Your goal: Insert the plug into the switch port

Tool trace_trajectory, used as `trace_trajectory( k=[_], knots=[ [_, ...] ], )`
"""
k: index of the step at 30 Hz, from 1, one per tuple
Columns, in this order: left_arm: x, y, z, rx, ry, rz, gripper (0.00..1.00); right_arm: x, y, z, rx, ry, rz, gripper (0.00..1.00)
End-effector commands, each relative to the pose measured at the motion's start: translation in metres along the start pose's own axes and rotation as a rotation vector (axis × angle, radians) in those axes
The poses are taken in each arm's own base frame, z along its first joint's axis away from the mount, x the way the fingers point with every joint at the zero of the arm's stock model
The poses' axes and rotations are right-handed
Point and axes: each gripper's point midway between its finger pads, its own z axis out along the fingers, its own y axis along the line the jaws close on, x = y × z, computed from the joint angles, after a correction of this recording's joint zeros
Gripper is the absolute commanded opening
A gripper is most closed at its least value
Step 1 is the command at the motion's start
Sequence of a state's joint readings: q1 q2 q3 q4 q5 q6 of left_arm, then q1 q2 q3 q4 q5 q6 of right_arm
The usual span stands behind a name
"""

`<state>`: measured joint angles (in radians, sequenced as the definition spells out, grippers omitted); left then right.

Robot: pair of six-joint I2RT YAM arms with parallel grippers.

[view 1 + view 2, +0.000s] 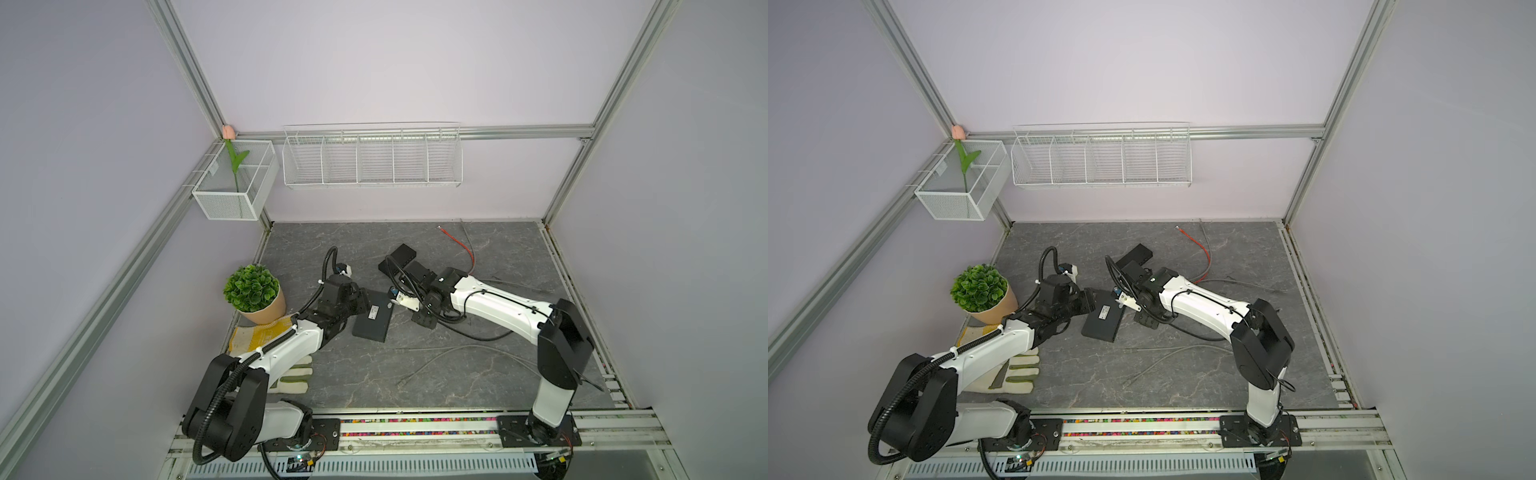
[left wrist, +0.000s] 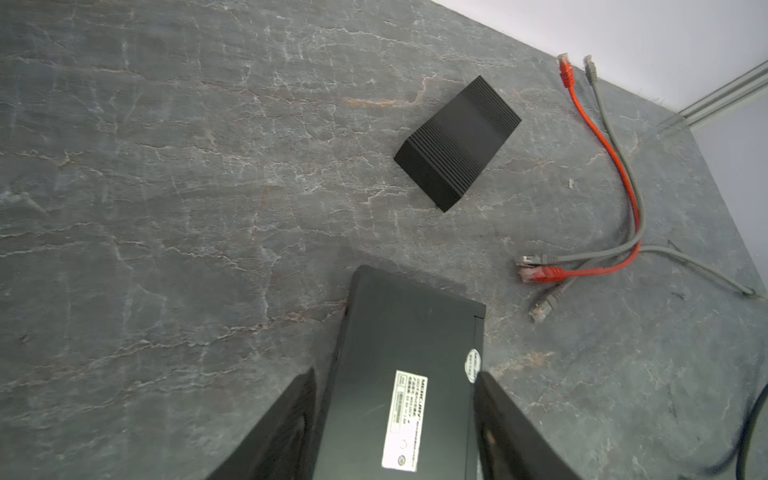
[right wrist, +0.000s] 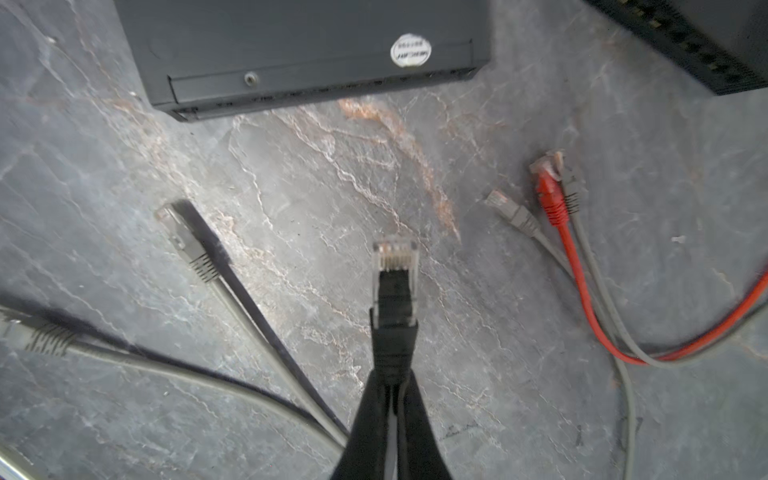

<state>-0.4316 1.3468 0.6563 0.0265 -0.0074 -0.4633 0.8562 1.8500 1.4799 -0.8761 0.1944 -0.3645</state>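
Where the table [image 1: 457,395] comes nearest, glove: a white glove [image 1: 291,376] with green stripes lies flat, partly under the left arm.
Loose cable: a grey cable [image 1: 436,359] curves across the middle of the table, well apart from both tools.
Left tool: the left tool [image 2: 395,376] hovers open above the switch [image 2: 407,324], not holding it.
Switch: a flat black box, label side up, lying on the table between the two arms.
Right tool: the right tool [image 3: 395,378] has its fingers together, pinching the black boot of the plug [image 3: 395,259].
Plug: its clear tip points at the switch's port face but stops short, with bare table between them; the ports are too blurred to count.
Pot: a tan pot [image 1: 266,311] just beyond the glove holds a bushy green plant [image 1: 251,289].
Second box: a ribbed black box [image 2: 457,143] lies farther back.
Far cables: a red cable [image 2: 602,137] and grey cables [image 2: 615,137] lie together near the back corner.
Mesh basket: the mesh basket [image 1: 232,203], hung on the left wall, holds one pink tulip [image 1: 237,160] standing upright; which compartment I cannot tell.
Wire rack: the wire rack [image 1: 372,164] on the back wall has five compartments side by side, with its wire floor visible in each.
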Motion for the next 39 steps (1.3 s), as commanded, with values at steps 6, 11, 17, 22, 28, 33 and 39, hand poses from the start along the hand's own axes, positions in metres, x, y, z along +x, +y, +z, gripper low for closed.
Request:
trace_trajectory(
  k=[6, 11, 17, 22, 28, 33, 39],
  knots=[
    [-0.002, 0.017, 0.035, -0.027, 0.082, -0.042, 0.60, 0.000, -0.010, 0.015, -0.051, 0.011, 0.019, 0.07],
    [-0.004, 0.000, 0.061, 0.033, 0.173, -0.024, 0.55, 0.010, -0.014, 0.014, -0.048, 0.004, 0.048, 0.07],
    [0.012, -0.016, 0.080, 0.129, 0.239, -0.052, 0.44, 0.014, -0.011, 0.021, -0.058, 0.009, 0.052, 0.07],
    [0.022, -0.021, 0.083, 0.167, 0.248, -0.068, 0.41, 0.010, -0.008, 0.027, -0.079, 0.011, 0.054, 0.07],
    [0.023, -0.029, 0.072, 0.195, 0.234, -0.063, 0.39, 0.006, -0.004, 0.031, -0.090, 0.016, 0.045, 0.07],
    [0.016, -0.009, 0.058, 0.098, 0.180, -0.068, 0.39, 0.003, 0.004, 0.038, -0.109, 0.033, 0.034, 0.07],
    [0.025, 0.001, 0.052, 0.111, 0.179, -0.102, 0.40, -0.001, 0.016, 0.054, -0.113, 0.085, 0.010, 0.07]
  ],
)
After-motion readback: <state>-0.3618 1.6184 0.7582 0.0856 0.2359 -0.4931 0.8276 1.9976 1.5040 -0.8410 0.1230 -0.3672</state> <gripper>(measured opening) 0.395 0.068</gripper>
